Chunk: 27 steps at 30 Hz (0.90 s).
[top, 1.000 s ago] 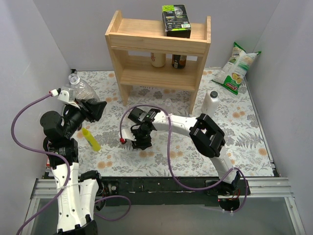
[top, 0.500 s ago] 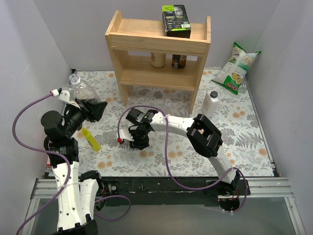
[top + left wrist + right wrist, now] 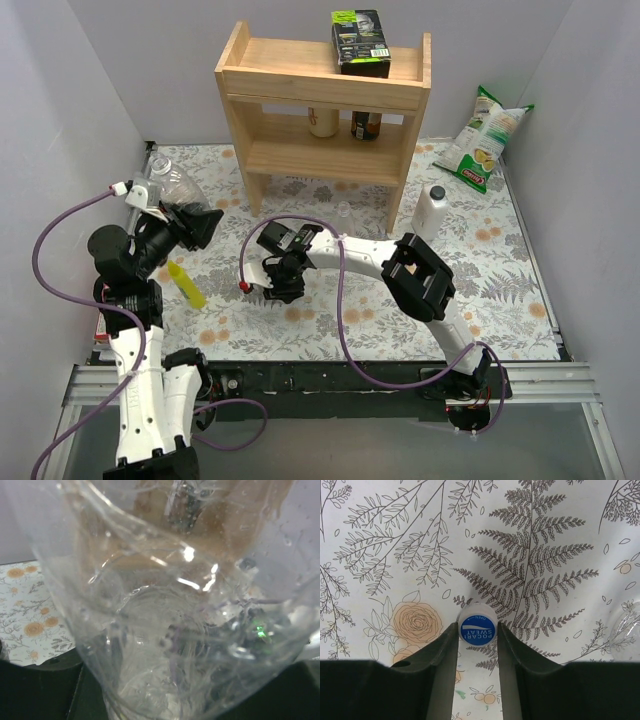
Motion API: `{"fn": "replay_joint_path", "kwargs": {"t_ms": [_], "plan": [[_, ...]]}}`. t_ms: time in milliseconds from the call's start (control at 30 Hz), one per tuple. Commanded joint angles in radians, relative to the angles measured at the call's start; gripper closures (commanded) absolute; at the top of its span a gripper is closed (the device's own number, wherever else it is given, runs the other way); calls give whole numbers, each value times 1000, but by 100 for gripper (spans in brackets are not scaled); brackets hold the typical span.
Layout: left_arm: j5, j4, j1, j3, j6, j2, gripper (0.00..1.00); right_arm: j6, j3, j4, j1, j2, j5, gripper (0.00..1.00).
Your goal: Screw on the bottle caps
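Right gripper closed on the blue cap lying on desk; left gripper clamped clear bottle.

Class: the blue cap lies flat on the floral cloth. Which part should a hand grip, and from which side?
Pinch the blue cap by its side wall at two opposite points, coming straight down from above. It is round and lies flat, top up, so only its rim gives a hold.

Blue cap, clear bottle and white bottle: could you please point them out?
Blue cap (image 3: 477, 629): right wrist view, printed top.
Clear bottle (image 3: 174, 184): top external view, body.
White bottle (image 3: 428, 217): top external view, body.
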Motion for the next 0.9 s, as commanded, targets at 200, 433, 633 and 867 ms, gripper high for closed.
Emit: {"fn": "replay_joint_path", "kwargs": {"t_ms": [200, 433, 633, 867], "plan": [[131, 63, -82, -23, 140, 49, 87, -14, 5, -178, 10, -276, -67, 73], [136, 54, -261, -77, 302, 109, 97, -55, 1, -485, -10, -559, -150, 74], [158, 116, -421, -228, 463, 115, 100, 50, 39, -622, -13, -754, -64, 75], [66, 238, -764, -411, 670, 166, 100, 144, 103, -620, -13, -828, 72, 76]]}}
